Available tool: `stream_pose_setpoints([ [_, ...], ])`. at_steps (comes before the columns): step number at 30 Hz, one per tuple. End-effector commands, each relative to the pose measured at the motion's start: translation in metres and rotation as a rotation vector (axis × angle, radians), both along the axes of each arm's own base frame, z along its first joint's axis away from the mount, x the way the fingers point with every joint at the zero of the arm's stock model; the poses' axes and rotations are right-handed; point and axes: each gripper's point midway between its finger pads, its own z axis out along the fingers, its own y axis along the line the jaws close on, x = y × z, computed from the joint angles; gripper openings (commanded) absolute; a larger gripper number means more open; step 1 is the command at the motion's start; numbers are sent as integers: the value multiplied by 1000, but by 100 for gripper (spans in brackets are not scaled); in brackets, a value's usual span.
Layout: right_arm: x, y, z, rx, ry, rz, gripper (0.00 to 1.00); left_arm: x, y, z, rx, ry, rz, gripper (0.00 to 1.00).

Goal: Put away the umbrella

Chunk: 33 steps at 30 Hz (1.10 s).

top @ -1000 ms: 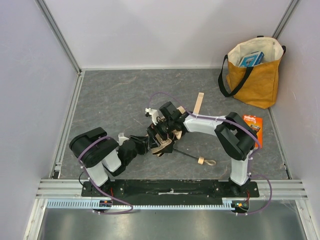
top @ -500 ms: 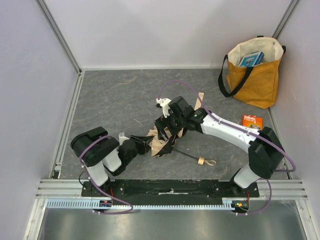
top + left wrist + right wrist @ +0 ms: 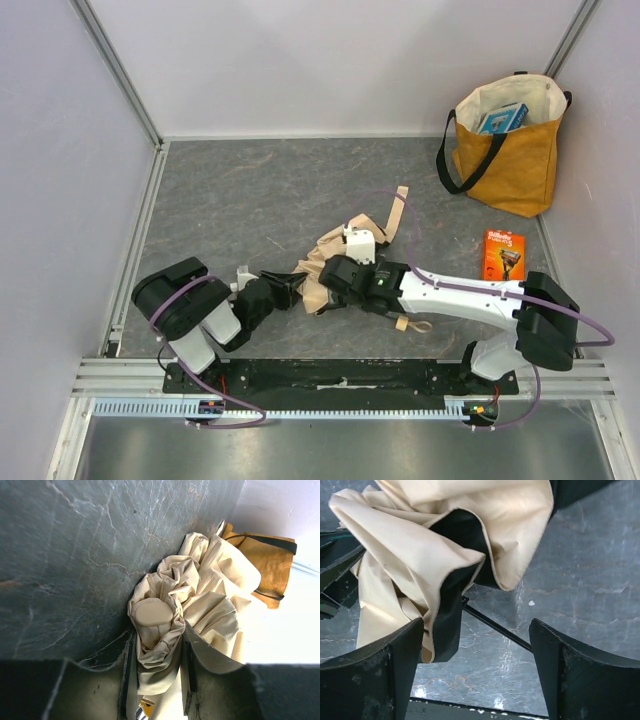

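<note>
On the grey stone-patterned table (image 3: 230,200), between my two arms, the umbrella (image 3: 335,255) lies as a crumpled heap of pale cream cloth. It is well apart from the mustard tote bag (image 3: 520,165), which stands upright in the far right corner.

My left claw (image 3: 293,290) reaches in low from the left and is clamped on the cloth. In the left wrist view its two fingers (image 3: 210,680) press a gathered roll of fabric from both sides. The round tan cap (image 3: 152,614) of the umbrella sits just beyond the fingertips, with folds bunched around it.

My right claw (image 3: 330,285) comes in from the right, the arm stretched low over the table. Its jaws stand wide apart and grip nothing. In the right wrist view the thin black shaft (image 3: 495,625) slants across the gap between my fingers (image 3: 375,680); whether it rests on the table or just above it, I cannot tell. A fold with a black inner face (image 3: 455,580) hangs into that gap close to the finger at the left of that view.

The wooden knob handle (image 3: 403,322) and its cord loop (image 3: 422,325) lie on the table at the near side of my right forearm, apart from the heap. A narrow cream strap (image 3: 400,208) pokes out toward the far side. An orange packet (image 3: 503,255) lies flat near the tote bag, and a blue box (image 3: 501,118) shows in the bag's mouth.
</note>
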Motion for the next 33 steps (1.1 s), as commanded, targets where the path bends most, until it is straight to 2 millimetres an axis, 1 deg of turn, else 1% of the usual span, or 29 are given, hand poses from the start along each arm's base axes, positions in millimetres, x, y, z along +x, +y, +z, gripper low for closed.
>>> stream_pose_setpoints([
  [1, -6, 0, -3, 178, 1, -178, 88, -49, 44, -63, 206, 192, -12, 2],
  [3, -16, 3, -16, 216, 58, -189, 84, -48, 44, -63, 211, 192, -12, 2],
  [5, -28, 3, -22, 235, 81, -203, 80, -49, 44, -63, 210, 193, -15, 2],
  [6, -33, 4, -22, 246, 89, -191, 77, -47, 43, -62, 210, 189, -13, 2],
  [8, -41, 9, -23, 265, 101, -133, 75, -47, 42, -63, 216, 192, -17, 2],
  [9, -44, 10, -24, 271, 105, -109, 70, -47, 42, -64, 219, 195, -19, 2],
  [11, -50, 3, -34, 261, 113, -91, 57, -48, 42, -65, 214, 200, -20, 2],
  [12, -52, -8, -44, 229, 114, -96, 53, -47, 41, -63, 204, 196, -18, 2],
  [14, -53, -21, -52, 188, 98, -77, 49, -49, 42, -64, 196, 197, -17, 2],
  [16, -53, -25, -55, 173, 76, -27, 50, -49, 41, -64, 195, 201, -19, 2],
  [17, -53, -22, -52, 176, 61, 30, 51, -49, 41, -64, 195, 201, -20, 2],
  [18, -55, -13, -45, 204, 55, 94, 54, -50, 41, -65, 195, 203, -24, 2],
  [20, -55, -2, -28, 289, 30, 142, 58, -50, 41, -64, 192, 200, -24, 2],
  [22, -57, 11, -10, 421, 1, 172, 62, -50, 41, -64, 190, 199, -23, 2],
  [23, -59, 18, -4, 488, -11, 189, 64, -49, 41, -64, 189, 198, -23, 2],
  [24, -60, 28, 7, 569, -27, 211, 66, -48, 40, -63, 187, 194, -22, 2],
  [26, -56, 33, 11, 627, -43, 185, 69, -49, 39, -62, 185, 194, -24, 2],
  [27, -54, 35, 10, 630, -39, 174, 70, -48, 39, -62, 183, 191, -24, 2],
  [30, -48, 47, 16, 645, -37, 166, 69, -50, 40, -63, 187, 196, -26, 2],
  [31, -46, 50, 15, 649, -28, 151, 66, -49, 39, -63, 185, 195, -28, 2],
  [32, -43, 53, 14, 659, -15, 125, 62, -49, 39, -63, 185, 195, -28, 2],
  [33, -41, 54, 11, 670, 0, 99, 54, -49, 39, -63, 183, 195, -27, 2],
])
